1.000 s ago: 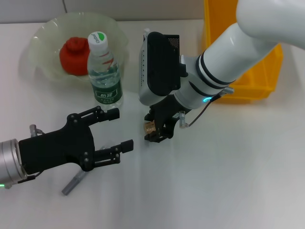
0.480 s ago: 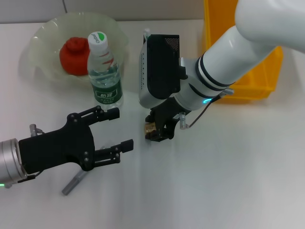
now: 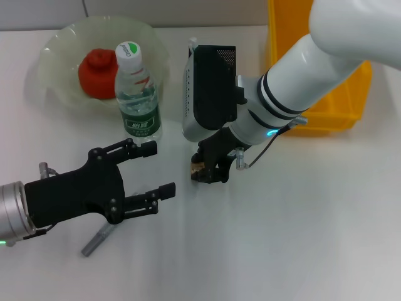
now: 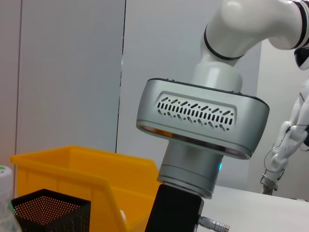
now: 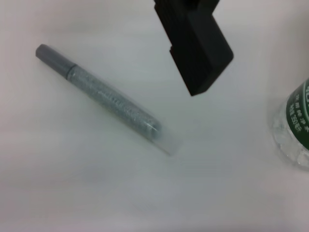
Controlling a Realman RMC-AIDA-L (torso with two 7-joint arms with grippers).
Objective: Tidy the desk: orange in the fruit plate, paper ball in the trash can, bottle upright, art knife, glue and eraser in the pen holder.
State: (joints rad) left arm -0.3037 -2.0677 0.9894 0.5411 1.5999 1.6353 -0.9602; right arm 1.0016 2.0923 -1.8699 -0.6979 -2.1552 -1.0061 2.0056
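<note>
White desk (image 3: 301,238) carries the lot. At ten o'clock sits the pale green fruit plate (image 3: 56,47), resting flat. Just beside it toward centre, the water bottle (image 3: 138,94) stands upright on the surface, white cap up. At two o'clock the yellow bin (image 3: 338,94) sits against the far edge. Down at seven o'clock a grey pen-like stick (image 3: 95,241) lies flat, angled. Near centre, a small brownish item (image 3: 197,170) touches the desk, too hidden to name.
</note>
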